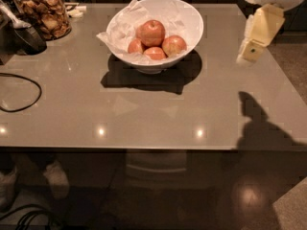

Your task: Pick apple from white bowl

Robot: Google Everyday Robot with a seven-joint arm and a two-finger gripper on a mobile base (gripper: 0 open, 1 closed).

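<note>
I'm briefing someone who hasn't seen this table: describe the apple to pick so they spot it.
On the grey table, the white bowl lined with crumpled paper stands left of the gripper, which hangs over the table's right edge. Among the fruit inside, the apple lies topmost, toward the back, and is larger than the three others.

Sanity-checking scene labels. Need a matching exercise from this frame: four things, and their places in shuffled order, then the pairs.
1 apple
2 white bowl
3 glass jar
4 end effector

A far-left corner of the table
B inside the bowl, among smaller apples
C over the table's right edge, apart from the bowl
D middle of the table's far side

Pairs: 1-B, 2-D, 3-A, 4-C
</note>
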